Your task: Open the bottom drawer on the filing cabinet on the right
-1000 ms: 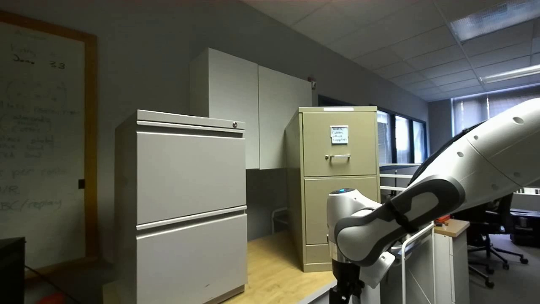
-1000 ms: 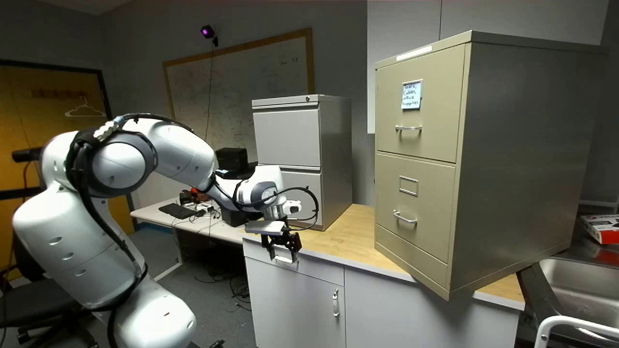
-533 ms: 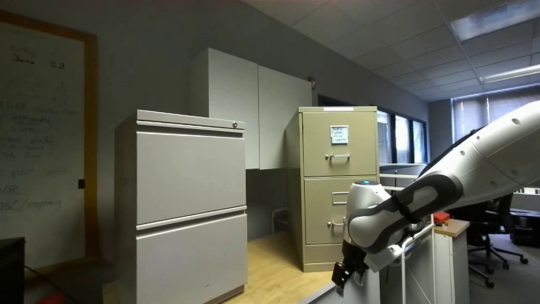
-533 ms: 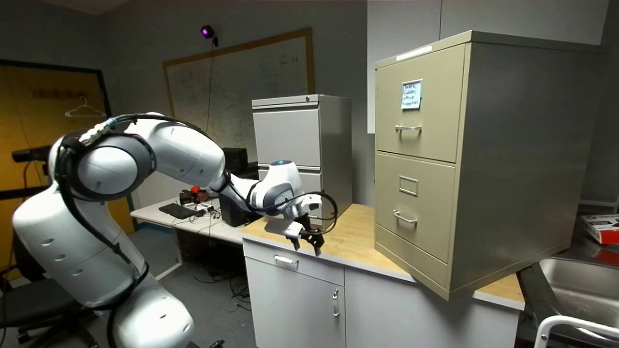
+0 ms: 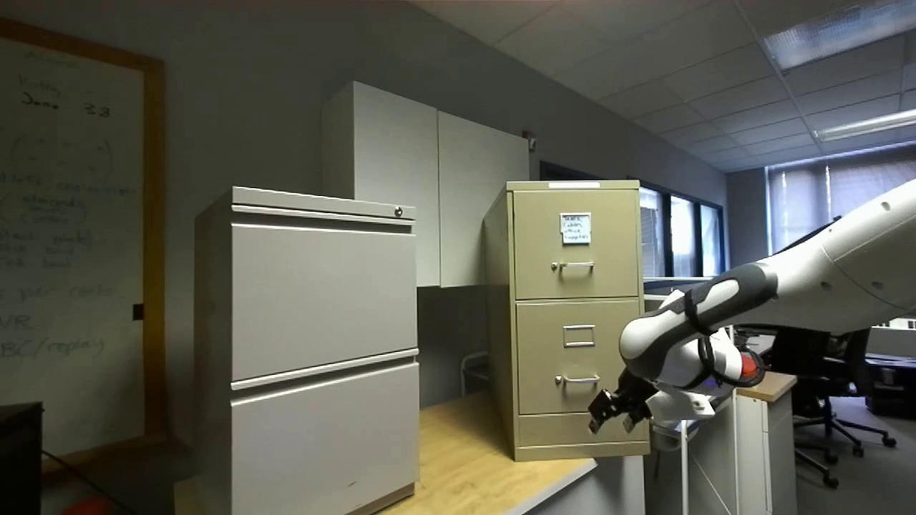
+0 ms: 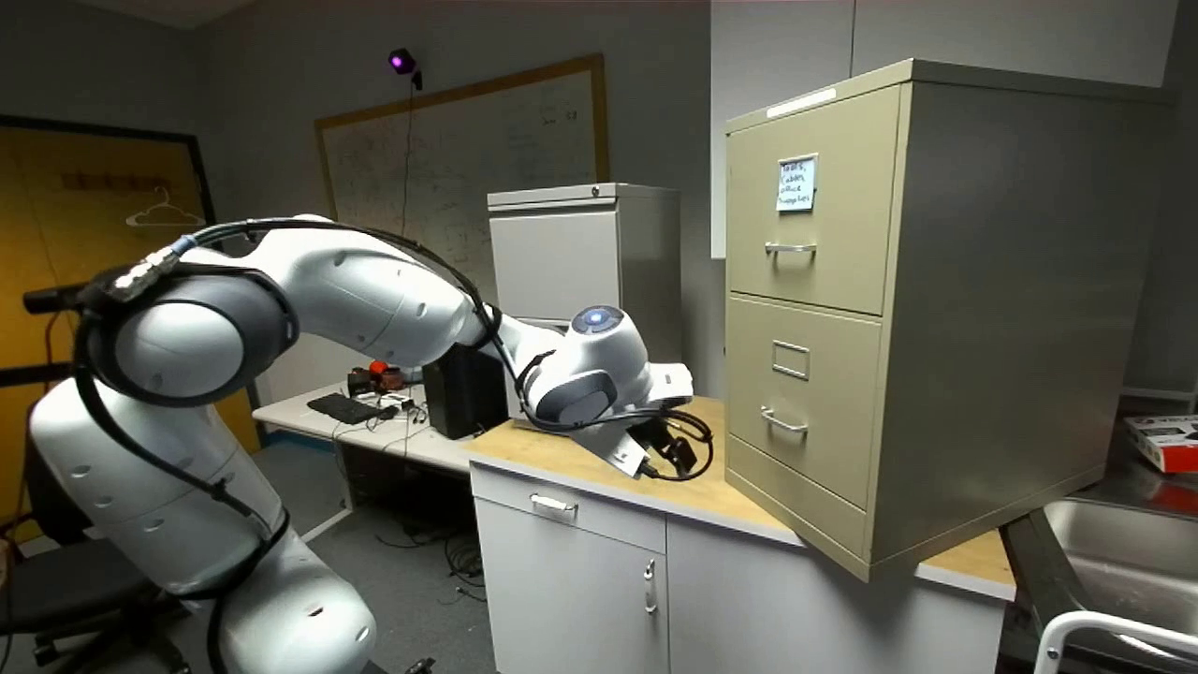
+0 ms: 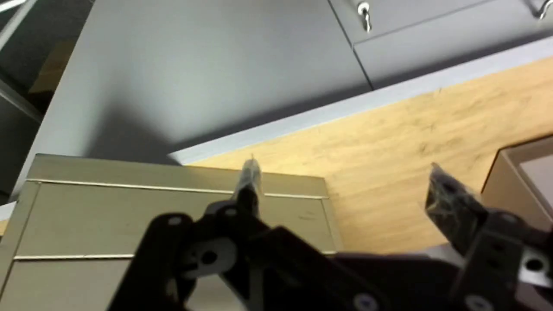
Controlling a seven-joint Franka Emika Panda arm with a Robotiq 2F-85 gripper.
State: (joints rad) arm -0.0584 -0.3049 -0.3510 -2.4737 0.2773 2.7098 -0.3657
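Observation:
The tan filing cabinet [image 5: 499, 343] stands on the wooden counter and also shows in an exterior view [image 6: 1011, 281]. Its bottom drawer [image 5: 540, 357] is shut and shows in both exterior views [image 6: 833, 440]. Its silver bar handle [image 5: 581, 380] shows in both exterior views [image 6: 783, 422]. My gripper [image 5: 612, 427] is open and empty, low and in front of the cabinet, apart from the handle. Cables partly cover it in an exterior view [image 6: 681, 454]. In the wrist view the gripper [image 7: 344, 168] is spread wide; the drawer's lower part [image 7: 56, 280] shows, its handle does not.
A light-grey cabinet [image 5: 322, 300] stands on the counter [image 5: 469, 458]. Lower cupboards with handles [image 6: 580, 580] are under the counter edge. A sink [image 6: 1123, 552] and a white metal rail [image 6: 1114, 625] are beside the tan cabinet.
My gripper has moved toward the tan cabinet and tilted from pointing down to pointing more forward. The arm no longer covers the bottom drawer's handle. The drawer has not moved.

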